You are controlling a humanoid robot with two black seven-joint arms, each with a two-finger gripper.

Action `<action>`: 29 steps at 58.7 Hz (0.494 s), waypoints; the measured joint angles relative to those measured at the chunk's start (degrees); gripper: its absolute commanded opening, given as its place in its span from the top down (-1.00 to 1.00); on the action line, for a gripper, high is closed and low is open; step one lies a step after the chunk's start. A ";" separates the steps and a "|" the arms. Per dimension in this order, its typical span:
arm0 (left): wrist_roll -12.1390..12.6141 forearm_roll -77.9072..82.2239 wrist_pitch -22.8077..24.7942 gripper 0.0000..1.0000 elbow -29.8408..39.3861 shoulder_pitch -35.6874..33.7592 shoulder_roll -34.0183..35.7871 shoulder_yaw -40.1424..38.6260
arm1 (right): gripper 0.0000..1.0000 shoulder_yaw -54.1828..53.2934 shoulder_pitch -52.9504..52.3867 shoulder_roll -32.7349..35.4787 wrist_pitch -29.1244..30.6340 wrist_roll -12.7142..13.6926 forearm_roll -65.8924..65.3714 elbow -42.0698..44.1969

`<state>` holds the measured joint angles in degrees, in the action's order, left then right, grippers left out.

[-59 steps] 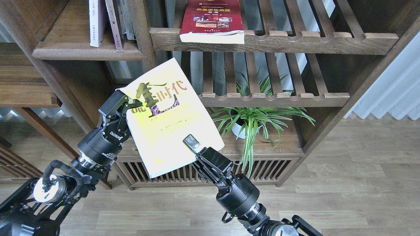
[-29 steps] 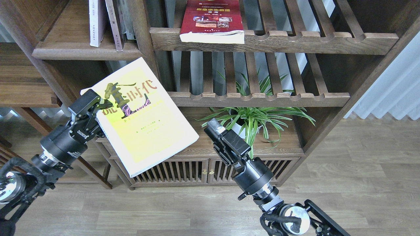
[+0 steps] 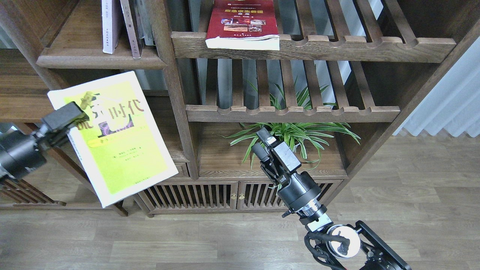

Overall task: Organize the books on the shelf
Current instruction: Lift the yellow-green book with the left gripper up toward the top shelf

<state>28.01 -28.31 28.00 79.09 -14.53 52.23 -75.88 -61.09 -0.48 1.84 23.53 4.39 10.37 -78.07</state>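
Observation:
A yellow-green book hangs tilted in the air at the left, in front of the bookcase's lower left part. My left gripper is shut on its upper left edge. The solid plank shelf lies above the book, at the upper left. A dark red book with photos lies flat on the top slatted rack, its edge over the front rail. My right gripper stands open and empty in the middle, in front of the low compartment.
Thin pale upright volumes stand on the plank shelf. A potted spider plant fills the low compartment just behind my right gripper. Two slatted racks sit above it. A low cabinet with slatted doors is below.
My left arm has swung left with the yellow-green book, away from the middle post. My right gripper let go of the book's lower edge and drew back to the right, toward the plant.

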 measured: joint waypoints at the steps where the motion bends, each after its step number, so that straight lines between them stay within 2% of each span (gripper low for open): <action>1: -0.01 0.06 0.00 0.90 0.00 -0.36 1.92 -1.68 | -0.97 0.10 -0.45 -0.09 -0.04 0.00 0.00 0.34; 19: -0.02 0.12 0.00 0.91 -0.04 -5.66 14.21 -4.48 | -0.97 0.79 -2.01 -0.74 -0.23 0.01 0.00 1.06; 29: -0.02 2.00 0.00 0.91 -1.37 -12.87 20.51 -3.87 | -0.97 0.80 -2.07 -0.76 -0.24 0.01 0.00 1.08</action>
<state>27.99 -26.30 28.00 77.72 -27.40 72.74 -79.75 -60.29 -2.55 1.08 23.29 4.40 10.37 -76.99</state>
